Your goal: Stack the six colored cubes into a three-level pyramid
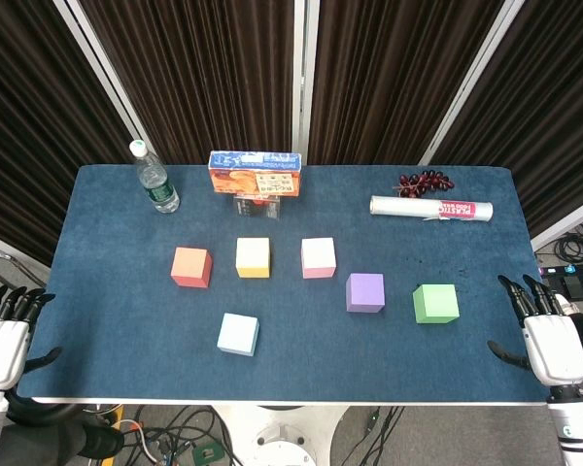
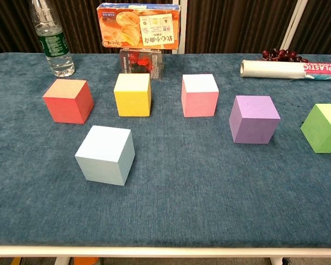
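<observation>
1. Chest view gives you 6 matte, sharp-edged cubes, all apart on the table (image 2: 209, 221), none stacked: red cube (image 2: 69, 100), yellow cube (image 2: 132, 94) and pink cube (image 2: 199, 95) in a row, purple cube (image 2: 254, 119) and green cube (image 2: 324, 128) to the right, pale blue cube (image 2: 105, 154) nearest you.
2. Your table wears a napped blue cloth.
3. Behind the cubes stand a clear plastic bottle (image 1: 154, 178), a glossy cracker box (image 1: 255, 174) on a smaller box, a cylindrical wrap roll (image 1: 430, 208) and dark grapes (image 1: 425, 182).
4. Your left hand (image 1: 4, 335) and right hand (image 1: 549, 338) sit off the table's near corners, fingers spread, holding nothing.
</observation>
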